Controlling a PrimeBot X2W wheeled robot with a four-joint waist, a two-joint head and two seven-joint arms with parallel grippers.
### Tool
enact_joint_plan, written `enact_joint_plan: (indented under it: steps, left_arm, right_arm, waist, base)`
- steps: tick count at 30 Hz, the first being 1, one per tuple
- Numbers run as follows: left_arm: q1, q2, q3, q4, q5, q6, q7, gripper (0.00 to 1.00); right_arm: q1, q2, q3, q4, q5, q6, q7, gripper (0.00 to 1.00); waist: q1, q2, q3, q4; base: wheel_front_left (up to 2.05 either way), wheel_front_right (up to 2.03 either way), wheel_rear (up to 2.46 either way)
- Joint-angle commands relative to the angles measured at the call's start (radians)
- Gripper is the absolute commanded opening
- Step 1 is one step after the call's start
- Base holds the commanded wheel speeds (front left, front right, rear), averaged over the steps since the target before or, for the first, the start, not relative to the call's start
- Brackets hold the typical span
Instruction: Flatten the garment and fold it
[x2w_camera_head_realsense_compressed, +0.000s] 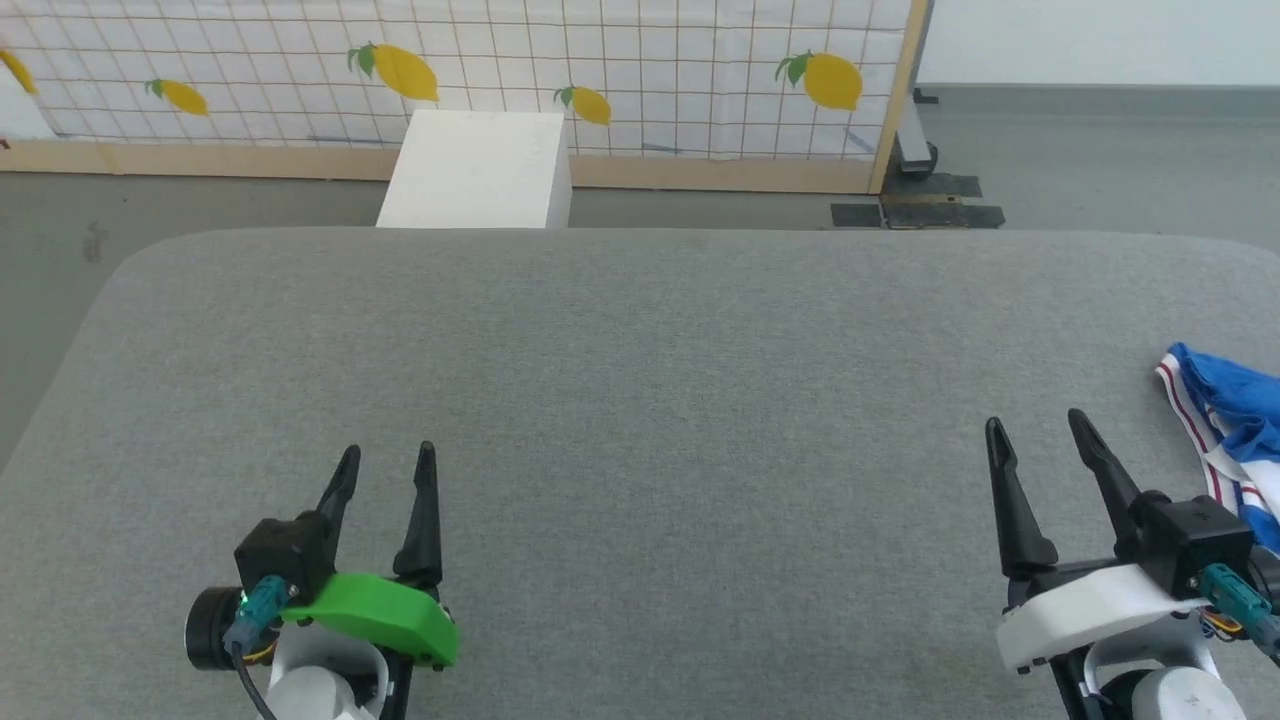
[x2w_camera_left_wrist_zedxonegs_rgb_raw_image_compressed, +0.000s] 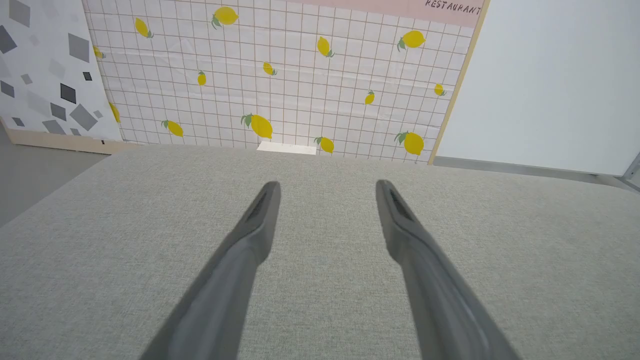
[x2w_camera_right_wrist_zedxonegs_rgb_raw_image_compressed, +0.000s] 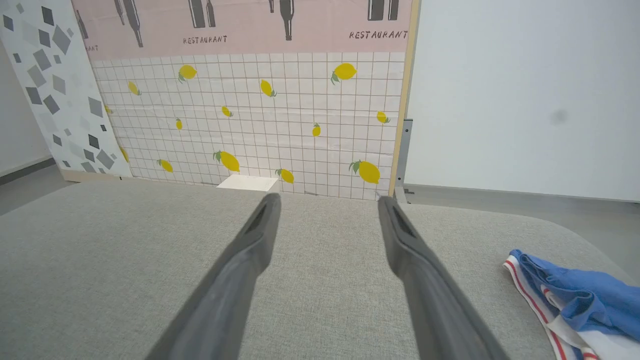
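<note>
Two pincers spread, empty | left pincer (x2w_camera_head_realsense_compressed: 388, 450) | right pincer (x2w_camera_head_realsense_compressed: 1035, 420) | blue T-shirt (x2w_camera_head_realsense_compressed: 1225, 395) crumpled at bench (x2w_camera_head_realsense_compressed: 640, 330) edge, just right of right pincer

The garment (x2w_camera_head_realsense_compressed: 1225, 430) lies on the table (x2w_camera_head_realsense_compressed: 640, 330) at its right edge, running out of the head view; the right gripper (x2w_camera_head_realsense_compressed: 1035, 423) is over the table's near right, just left of the garment; the left gripper (x2w_camera_head_realsense_compressed: 388, 453) is over the near left, well apart from the right; a box (x2w_camera_head_realsense_compressed: 480, 170) stands on the floor behind the table's far edge; a partition (x2w_camera_head_realsense_compressed: 640, 60) stands behind the box.
</note>
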Motion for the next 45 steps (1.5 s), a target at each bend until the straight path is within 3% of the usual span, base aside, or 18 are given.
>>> enact_joint_plan:
  steps: [1, 7, 8, 45]
  left_arm:
    - [0.014, -0.006, -0.001, 0.0, -0.009, -0.004, -0.005, 1.0]
    - [0.013, -0.012, -0.004, 0.007, -0.015, -0.005, -0.005, 1.0]
    - [0.006, -0.008, -0.002, 0.004, -0.011, -0.002, 0.0, 0.0]
    - [0.031, -0.012, 0.003, -0.063, 0.034, 0.02, 0.06, 0.0]
  right_arm:
    - [0.006, 0.003, 0.0, 0.011, 0.014, -0.002, -0.01, 1.0]
    - [-0.008, 0.003, 0.011, 0.049, 0.028, -0.002, -0.019, 1.0]
    - [0.0, 0.001, 0.01, 0.048, 0.022, 0.0, -0.012, 0.0]
    - [0.001, 0.001, 0.019, 0.034, 0.001, 0.0, 0.018, 0.0]
  waist:
    - [0.0001, 0.0, 0.0, 0.003]
    - [0.0001, 0.0, 0.001, 0.008]
    - [0.0001, 0.0, 0.001, 0.008]
    - [0.0001, 0.0, 0.001, -0.003]
  base:
    - [0.0, 0.0, 0.0]
    - [0.0, 0.0, 0.0]
    - [0.0, 0.0, 0.0]
    - [0.0, 0.0, 0.0]
